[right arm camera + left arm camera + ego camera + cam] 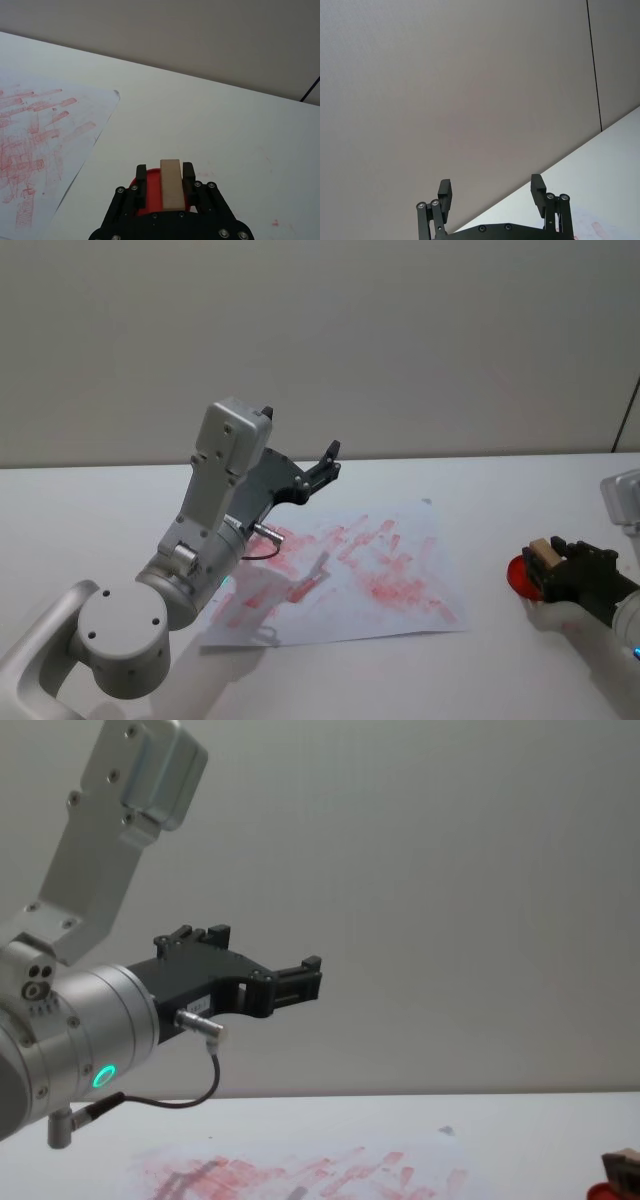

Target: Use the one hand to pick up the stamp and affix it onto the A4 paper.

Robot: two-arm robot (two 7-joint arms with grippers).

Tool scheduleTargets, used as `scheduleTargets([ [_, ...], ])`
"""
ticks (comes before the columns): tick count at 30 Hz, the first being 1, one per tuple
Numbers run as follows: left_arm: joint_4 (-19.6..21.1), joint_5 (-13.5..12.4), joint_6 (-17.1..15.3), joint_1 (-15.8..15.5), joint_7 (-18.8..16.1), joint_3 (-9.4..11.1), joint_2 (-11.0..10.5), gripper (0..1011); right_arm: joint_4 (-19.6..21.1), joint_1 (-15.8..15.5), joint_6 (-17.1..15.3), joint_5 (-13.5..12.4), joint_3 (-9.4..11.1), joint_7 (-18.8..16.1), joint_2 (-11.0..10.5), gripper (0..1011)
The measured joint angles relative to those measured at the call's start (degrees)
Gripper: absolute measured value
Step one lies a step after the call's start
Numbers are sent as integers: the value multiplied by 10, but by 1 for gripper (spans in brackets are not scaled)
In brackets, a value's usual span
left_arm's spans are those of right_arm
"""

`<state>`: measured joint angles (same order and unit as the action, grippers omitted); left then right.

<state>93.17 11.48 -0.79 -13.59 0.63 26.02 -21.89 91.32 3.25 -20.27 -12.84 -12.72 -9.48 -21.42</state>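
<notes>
The stamp (171, 184), a pale tan wooden block, stands upright between the fingers of my right gripper (165, 175), which is partly open and opening. It is at the table's right side, directly over a red round pad (518, 573). In the head view the stamp (543, 555) and the right gripper (550, 562) lie to the right of the A4 paper (400, 580), clear of its edge. The A4 paper (35, 145) is a white sheet covered in red stamp marks. My left gripper (491, 192) is open, raised high above the paper's left part (325, 460) and pointing at the wall.
The left arm's large silver links (215, 510) with a cable hang over the paper's left corner. The white table (500, 490) runs back to a plain grey wall. A dark cable (310, 90) drops at the far right. In the chest view, the stamp's top (622, 1162) shows low right.
</notes>
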Motion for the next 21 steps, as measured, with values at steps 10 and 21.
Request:
scheduleTargets([
  [10,0,0,0,0,0,0,0,1001,-6,4,-2,3,-1,-3,2,729],
  [21,0,0,0,0,0,0,0,1001,-8,7,-3,5,-2,-4,3,1001],
])
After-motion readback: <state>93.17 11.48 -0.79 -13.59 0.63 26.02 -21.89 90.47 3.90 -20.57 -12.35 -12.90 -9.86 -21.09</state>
